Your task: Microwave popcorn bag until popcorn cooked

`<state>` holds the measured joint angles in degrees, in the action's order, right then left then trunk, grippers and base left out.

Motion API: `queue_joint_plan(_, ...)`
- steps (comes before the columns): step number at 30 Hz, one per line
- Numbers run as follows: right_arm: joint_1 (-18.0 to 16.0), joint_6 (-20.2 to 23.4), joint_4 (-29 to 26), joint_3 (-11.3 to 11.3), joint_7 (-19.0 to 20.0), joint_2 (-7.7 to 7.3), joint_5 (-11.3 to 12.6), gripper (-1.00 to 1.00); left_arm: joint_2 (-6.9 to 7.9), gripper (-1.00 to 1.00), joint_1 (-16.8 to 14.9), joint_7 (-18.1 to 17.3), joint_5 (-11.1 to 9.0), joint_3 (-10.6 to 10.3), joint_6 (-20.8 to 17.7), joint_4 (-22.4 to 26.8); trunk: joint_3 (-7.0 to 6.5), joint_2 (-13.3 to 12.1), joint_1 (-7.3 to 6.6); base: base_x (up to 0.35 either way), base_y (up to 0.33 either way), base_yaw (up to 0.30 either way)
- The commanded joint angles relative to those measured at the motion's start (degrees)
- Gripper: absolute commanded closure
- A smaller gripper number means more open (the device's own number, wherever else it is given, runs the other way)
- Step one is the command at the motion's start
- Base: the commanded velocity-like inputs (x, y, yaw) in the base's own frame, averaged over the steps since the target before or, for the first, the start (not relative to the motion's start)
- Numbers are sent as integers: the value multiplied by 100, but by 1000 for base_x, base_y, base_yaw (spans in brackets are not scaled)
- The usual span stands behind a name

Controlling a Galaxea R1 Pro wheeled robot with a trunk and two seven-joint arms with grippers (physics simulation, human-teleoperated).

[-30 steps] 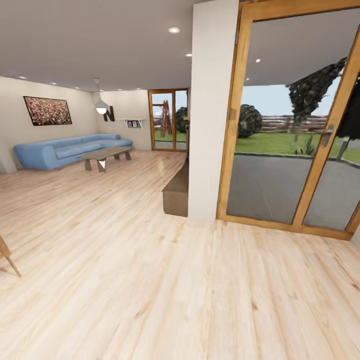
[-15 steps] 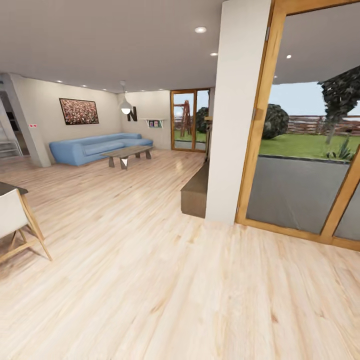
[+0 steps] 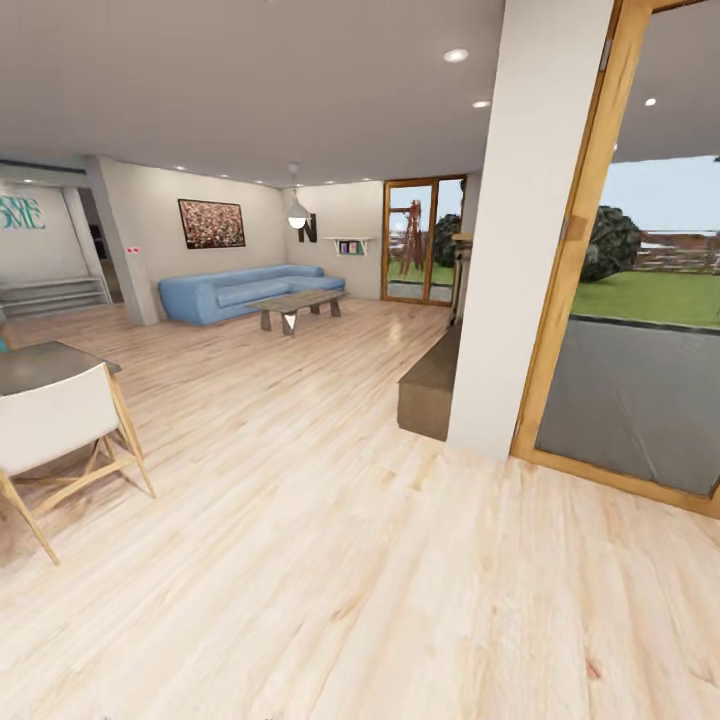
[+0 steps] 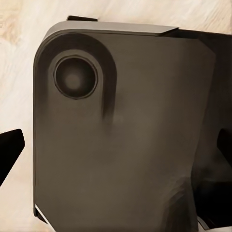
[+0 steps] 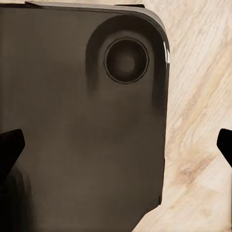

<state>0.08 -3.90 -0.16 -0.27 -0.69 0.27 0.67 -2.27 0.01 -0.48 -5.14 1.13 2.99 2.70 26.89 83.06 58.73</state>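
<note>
The popcorn bag, the countertop and the microwave are out of view; I am looking into a living room with a pale wood floor. In the left wrist view my left gripper is open, its black fingertips far apart over a dark rounded part of my own body. In the right wrist view my right gripper is also open, with nothing between its fingertips.
A white pillar and a wood-framed glass door stand at the right, with a low brown bench beside the pillar. A white chair and a dark table are at the near left. A blue sofa and coffee table lie farther back.
The whole picture has slid to the right, so the camera has turned left. The chair, the table and a low shelf unit have come into view at the left.
</note>
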Motion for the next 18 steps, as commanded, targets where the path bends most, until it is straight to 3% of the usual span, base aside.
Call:
queue_joint_plan(1,1,-16,-1,-5,-5,0,10,-100,-1,-100,3,-5,-55,4,9,4,4,2,0,0,0,268)
queue_joint_plan(7,1,-15,-1,7,-8,-1,-4,-100,39,-100,3,-3,-18,-36,14,17,4,2,0,0,0,269)
queue_joint_plan(11,1,-17,-1,2,-9,-1,-6,-100,281,-100,0,35,11,-47,18,20,4,2,0,0,0,272)
queue_joint_plan(18,1,-15,-1,9,-5,-1,-10,-100,315,-100,0,39,0,-50,18,18,4,2,0,0,0,273)
